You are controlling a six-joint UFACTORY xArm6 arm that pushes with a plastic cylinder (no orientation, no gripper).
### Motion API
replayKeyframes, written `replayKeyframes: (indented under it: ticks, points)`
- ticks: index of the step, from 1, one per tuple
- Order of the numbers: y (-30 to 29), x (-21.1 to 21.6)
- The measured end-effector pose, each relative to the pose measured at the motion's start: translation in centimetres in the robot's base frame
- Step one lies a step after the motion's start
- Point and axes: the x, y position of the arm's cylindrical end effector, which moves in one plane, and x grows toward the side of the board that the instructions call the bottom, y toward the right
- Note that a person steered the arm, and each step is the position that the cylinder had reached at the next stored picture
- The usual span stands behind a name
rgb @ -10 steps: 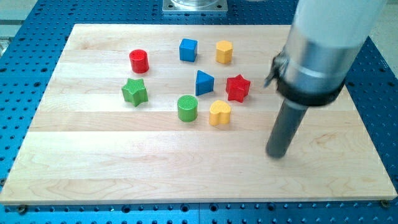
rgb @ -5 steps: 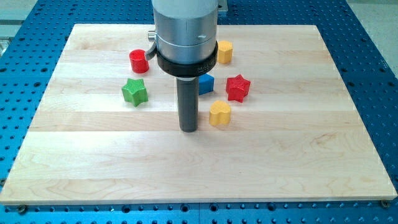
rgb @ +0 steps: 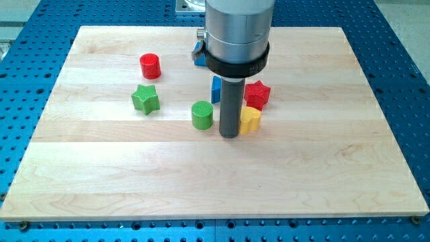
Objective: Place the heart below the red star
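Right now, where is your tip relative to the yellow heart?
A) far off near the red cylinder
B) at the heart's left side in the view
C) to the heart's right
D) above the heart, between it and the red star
B: my tip stands against the view's-left side of the yellow heart, which sits just below the red star.

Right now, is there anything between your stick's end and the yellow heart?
No. In the camera view my tip sits right against the yellow heart's left side, with no block between them.
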Motion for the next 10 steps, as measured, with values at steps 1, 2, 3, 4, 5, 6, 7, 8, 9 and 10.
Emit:
replayKeyframes:
  ticks: [1, 2, 3, 4, 5, 6, 7, 8, 9, 10]
  points:
    - [0.8, 0.5]
    - [1.7, 0.6]
    - [4.0, 1.6]
    - [5.5, 1.8]
    - [5.5, 0.1]
    - [6.1, 2.3]
    - [7.9, 4.7]
    - [8.0, 4.7]
    - [8.0, 4.7]
    - [7.6, 4.6]
